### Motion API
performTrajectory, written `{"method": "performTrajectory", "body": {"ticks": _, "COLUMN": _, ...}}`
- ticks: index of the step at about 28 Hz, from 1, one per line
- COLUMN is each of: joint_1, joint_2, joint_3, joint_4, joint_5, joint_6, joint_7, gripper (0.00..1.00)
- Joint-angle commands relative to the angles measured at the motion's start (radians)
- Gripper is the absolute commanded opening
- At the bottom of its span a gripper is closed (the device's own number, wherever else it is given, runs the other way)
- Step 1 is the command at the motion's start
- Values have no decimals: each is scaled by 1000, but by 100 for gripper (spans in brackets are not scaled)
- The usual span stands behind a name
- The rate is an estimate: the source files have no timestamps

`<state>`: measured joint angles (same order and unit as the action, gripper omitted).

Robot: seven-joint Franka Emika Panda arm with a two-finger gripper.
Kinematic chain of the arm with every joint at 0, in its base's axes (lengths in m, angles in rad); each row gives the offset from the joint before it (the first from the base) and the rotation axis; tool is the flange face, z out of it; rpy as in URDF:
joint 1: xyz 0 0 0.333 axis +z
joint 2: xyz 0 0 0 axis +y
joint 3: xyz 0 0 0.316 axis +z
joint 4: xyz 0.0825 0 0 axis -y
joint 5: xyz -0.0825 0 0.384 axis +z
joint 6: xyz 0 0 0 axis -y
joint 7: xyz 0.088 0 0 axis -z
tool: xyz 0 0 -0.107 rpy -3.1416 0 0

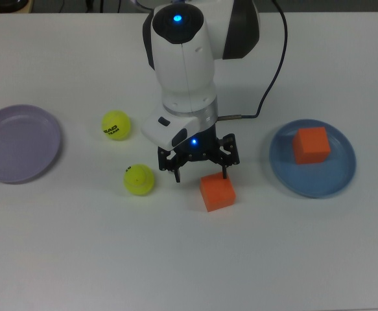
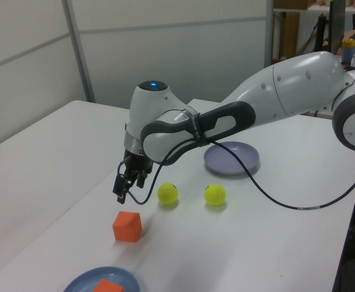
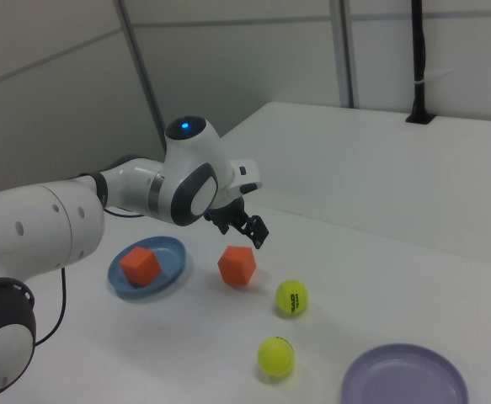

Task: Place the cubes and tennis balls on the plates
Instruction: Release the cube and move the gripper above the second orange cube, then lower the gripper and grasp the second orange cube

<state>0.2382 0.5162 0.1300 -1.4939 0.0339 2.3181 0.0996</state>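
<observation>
On the white tabletop [image 1: 78, 246], items catalogued as follows.

Blue plate [image 1: 334, 181]: top view's right. Held one orange cube [image 1: 311, 144], resting flat inside the rim, so that item counted as placed.

2nd orange cube [image 1: 216, 192]: loose on tabletop, approx. centre of top view, well apart from both plates. Not yet placed.

Tennis balls, qty 2: one w/ black lettering [image 1: 116, 125], one nearer the cube [image 1: 139, 179]. Both on bare tabletop, btwn the cube and the lavender plate; in the left view they sat side by side, near but apart.

Lavender plate [image 1: 7, 162]: top view's far left edge, nothing on it. Prob. meant for the balls, given the cubes' side lay by the blue plate, but that was a guess.

End effector [image 1: 200, 170]: hung above the tabletop just beyond the loose cube and to the top view's left of it; left and right views showed it clear of the cube, touching nothing. Fingers spread apart, nothing btwn them. Wrist pointed down, which suited a top-down grasp.

Status: 1 of 4 items on a plate. Judged step in hand: lining up over the loose cube or the near ball; couldn't tell which. Cube's flat faces should grip easily; balls could roll if nudged.
</observation>
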Motion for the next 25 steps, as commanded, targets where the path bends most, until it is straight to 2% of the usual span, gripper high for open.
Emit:
{"method": "performTrajectory", "body": {"ticks": 1, "joint_1": 16, "joint_2": -5, "joint_3": -13, "joint_4": -2, "joint_5": 29, "joint_6": -32, "joint_7": -32, "gripper": 100}}
{"method": "performTrajectory", "body": {"ticks": 8, "joint_1": 24, "joint_2": 5, "joint_3": -6, "joint_4": -6, "joint_5": 49, "joint_6": -32, "joint_7": -49, "gripper": 100}}
{"method": "performTrajectory", "body": {"ticks": 25, "joint_1": 41, "joint_2": 71, "joint_3": -3, "joint_4": -8, "joint_5": 41, "joint_6": -29, "joint_7": -57, "gripper": 100}}
